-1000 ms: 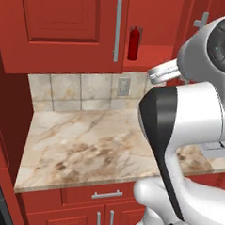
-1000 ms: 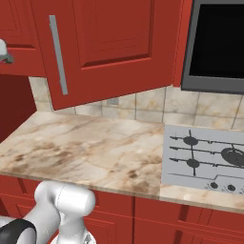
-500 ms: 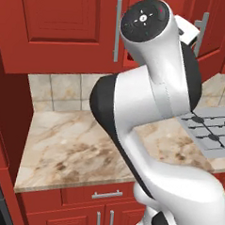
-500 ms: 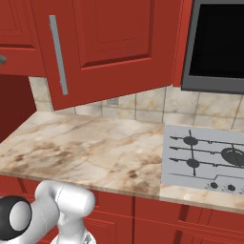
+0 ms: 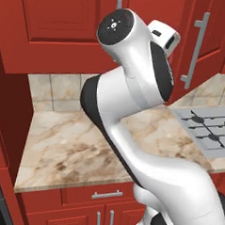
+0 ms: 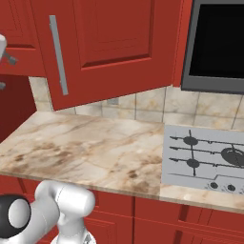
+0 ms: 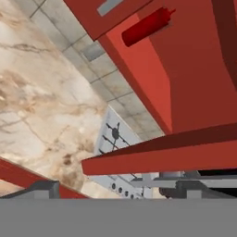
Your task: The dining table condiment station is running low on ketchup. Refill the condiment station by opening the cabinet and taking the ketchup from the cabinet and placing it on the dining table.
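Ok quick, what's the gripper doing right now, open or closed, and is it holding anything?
Gripper: open, holding nothing; the ketchup sits apart from it inside the open cabinet.

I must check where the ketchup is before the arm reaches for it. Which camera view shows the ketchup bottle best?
The hand view shows it best: the ketchup appears whole, a slim red bottle inside the open cabinet, its nozzle toward the upper right of the rolled picture. In the left base view the arm covers that spot; in the right base view the open door hides it.
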You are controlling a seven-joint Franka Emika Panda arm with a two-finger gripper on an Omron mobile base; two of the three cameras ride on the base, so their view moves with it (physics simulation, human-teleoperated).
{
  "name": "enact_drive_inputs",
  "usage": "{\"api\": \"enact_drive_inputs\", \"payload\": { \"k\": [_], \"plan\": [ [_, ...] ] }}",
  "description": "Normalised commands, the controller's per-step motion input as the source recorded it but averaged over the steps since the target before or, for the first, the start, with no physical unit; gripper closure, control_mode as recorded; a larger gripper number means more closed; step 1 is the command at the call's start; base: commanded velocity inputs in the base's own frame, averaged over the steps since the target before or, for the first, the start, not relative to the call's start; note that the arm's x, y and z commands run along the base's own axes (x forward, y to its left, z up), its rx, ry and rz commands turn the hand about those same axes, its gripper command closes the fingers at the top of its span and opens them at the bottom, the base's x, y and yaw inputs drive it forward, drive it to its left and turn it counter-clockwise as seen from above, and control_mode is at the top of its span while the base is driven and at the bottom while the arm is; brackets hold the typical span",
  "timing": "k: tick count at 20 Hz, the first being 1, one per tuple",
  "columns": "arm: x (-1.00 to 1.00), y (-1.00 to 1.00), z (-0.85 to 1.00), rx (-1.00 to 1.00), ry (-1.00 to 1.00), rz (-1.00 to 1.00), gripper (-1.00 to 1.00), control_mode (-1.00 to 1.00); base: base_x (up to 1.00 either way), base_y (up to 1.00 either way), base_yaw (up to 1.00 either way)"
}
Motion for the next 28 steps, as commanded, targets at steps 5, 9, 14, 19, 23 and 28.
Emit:
{"api": "enact_drive_inputs", "payload": {
  "k": [5, 9, 14, 19, 23, 28],
  "plan": [
    [0.46, -0.1, -0.41, -0.13, -0.01, 0.0, -1.0, -1.0, 0.0, 0.0, 0.0],
    [0.56, -0.08, -0.33, -0.14, -0.01, 0.0, -1.0, -1.0, 0.0, 0.0, 0.0],
    [0.63, -0.07, -0.13, -0.14, 0.0, 0.0, -1.0, -1.0, 0.0, 0.0, 0.0],
    [0.61, -0.16, 0.0, -0.12, 0.0, -0.01, -1.0, -1.0, 0.0, 0.0, 0.0],
    [0.6, -0.21, 0.0, -0.11, 0.0, -0.06, -1.0, -1.0, 0.0, 0.0, 0.0],
    [0.48, -0.37, 0.0, -0.08, 0.0, -0.13, -1.0, -1.0, 0.0, 0.0, 0.0]
  ]
}}
